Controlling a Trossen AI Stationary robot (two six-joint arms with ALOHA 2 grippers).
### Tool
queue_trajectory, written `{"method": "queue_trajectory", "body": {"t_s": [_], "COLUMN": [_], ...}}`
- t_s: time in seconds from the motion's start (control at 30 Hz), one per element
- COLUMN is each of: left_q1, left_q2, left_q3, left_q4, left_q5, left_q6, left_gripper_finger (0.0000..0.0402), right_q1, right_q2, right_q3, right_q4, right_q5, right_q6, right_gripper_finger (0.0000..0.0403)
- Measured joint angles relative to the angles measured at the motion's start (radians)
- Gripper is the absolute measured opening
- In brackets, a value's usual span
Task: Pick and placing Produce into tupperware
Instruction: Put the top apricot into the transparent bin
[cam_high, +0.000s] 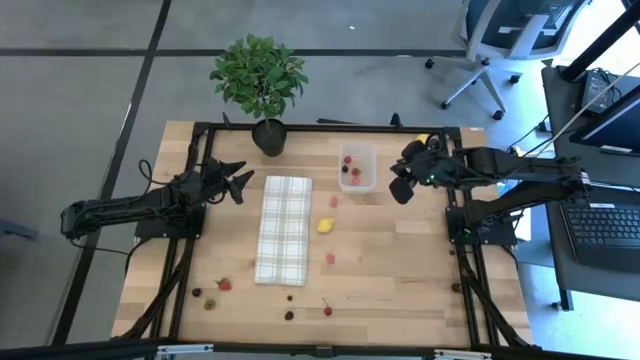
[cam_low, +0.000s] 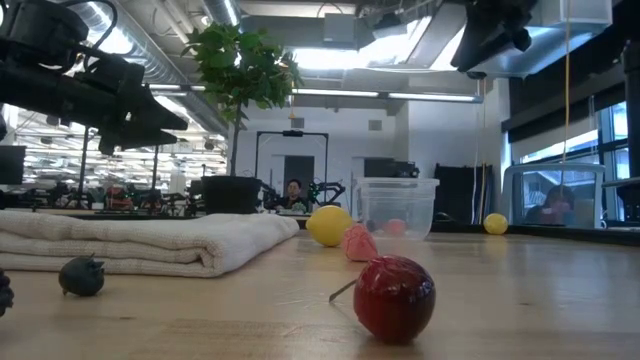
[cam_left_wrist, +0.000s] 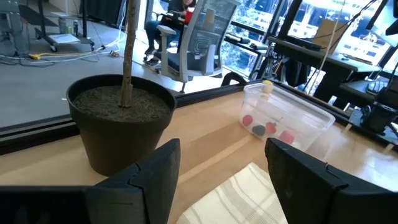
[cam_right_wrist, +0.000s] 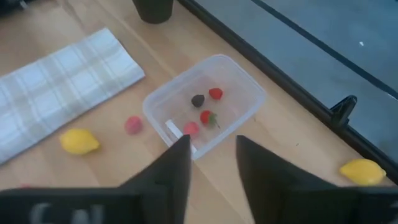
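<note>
Clear tupperware (cam_right_wrist: 202, 102) near the tabletop's (cam_high: 400, 270) far edge, four pieces of produce (cam_right_wrist: 215, 94) inside, right jaws (cam_right_wrist: 211, 165) parted, empty, well above its rim and to the side, left jaws (cam_left_wrist: 221, 168) wide by the plant pot (cam_left_wrist: 121, 121); risk: clipping the light tub on retreat, spilling fruit.

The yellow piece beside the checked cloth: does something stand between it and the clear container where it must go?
Nothing visible blocks it. Between the yellow piece and the clear container lies bare table with only one small pink piece, low and easy to pass over. The right gripper hangs beside the container.
</note>
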Motion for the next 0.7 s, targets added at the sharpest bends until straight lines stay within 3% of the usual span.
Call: {"method": "queue_trajectory", "body": {"t_s": [0.17, 0.3, 0.7], "left_q1": [0.0, 0.0, 0.0], "left_q2": [0.0, 0.0, 0.0], "left_q3": [0.0, 0.0, 0.0], "left_q4": [0.0, 0.0, 0.057], "left_q5": [0.0, 0.0, -0.001], "left_q6": [0.026, 0.034, 0.05], "left_gripper_finger": [0.0228, 0.0228, 0.0228], "right_q1": [0.001, 0.011, 0.011], "right_q2": [0.0, 0.008, 0.026], "right_q3": [0.0, 0.0, -0.002], "right_q4": [-0.006, -0.003, 0.002], "right_q5": [0.0, -0.004, -0.006], "right_q6": [-0.092, -0.06, -0.045], "right_gripper_finger": [0.0221, 0.0258, 0.0273]}}
